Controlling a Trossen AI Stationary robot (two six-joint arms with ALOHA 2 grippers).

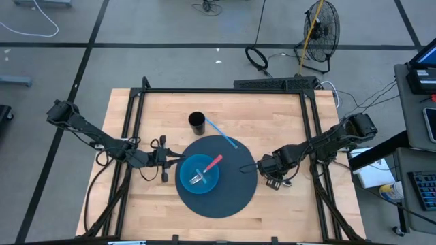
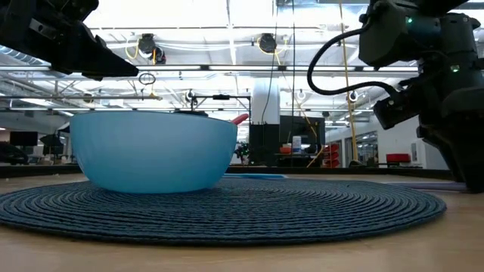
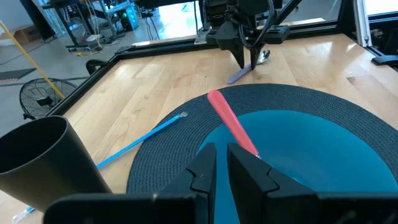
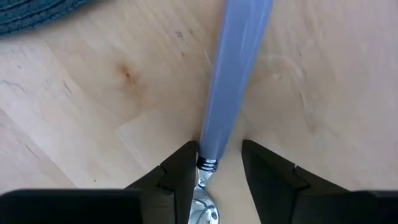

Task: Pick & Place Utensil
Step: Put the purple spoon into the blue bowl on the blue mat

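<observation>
A lavender-handled spoon (image 4: 227, 81) lies flat on the wood just right of the round dark mat (image 1: 235, 190). My right gripper (image 4: 217, 158) points down over it, open, one finger on each side of the neck where handle meets metal; I cannot tell whether the nearer finger touches it. On the mat stands a blue bowl (image 1: 198, 175) with a red-handled fork (image 1: 208, 168) lying in it, its handle over the rim. My left gripper (image 3: 221, 165) hovers at the bowl's left rim, a narrow gap between its fingers and nothing in it.
A black cup (image 1: 197, 122) stands at the mat's far edge. A thin light-blue stick (image 1: 221, 134) lies beside it, partly on the mat. The dark frame rails (image 1: 225, 90) border the tabletop. Bare wood shows near the table's front edge.
</observation>
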